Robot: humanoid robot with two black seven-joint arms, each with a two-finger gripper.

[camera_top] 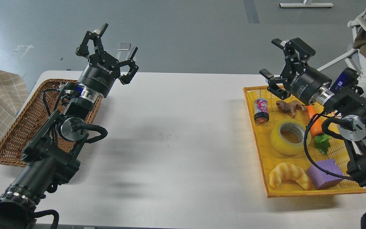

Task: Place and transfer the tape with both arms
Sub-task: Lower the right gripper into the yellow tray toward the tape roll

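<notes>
The tape (290,137), a wide translucent yellow roll with a pale core, lies flat in the middle of the yellow tray (297,192) at the right. My right gripper (281,62) is open and empty, tilted leftward above the tray's far end, well above and behind the tape. My left gripper (110,47) is open and empty, raised above the table's far left, over the far end of the brown wicker basket (14,133).
In the yellow tray lie a small can (261,110), a brown toy animal (289,106), a carrot (315,122) with green leaves, a croissant (288,175) and a purple block (325,173). A person sits at the far right edge.
</notes>
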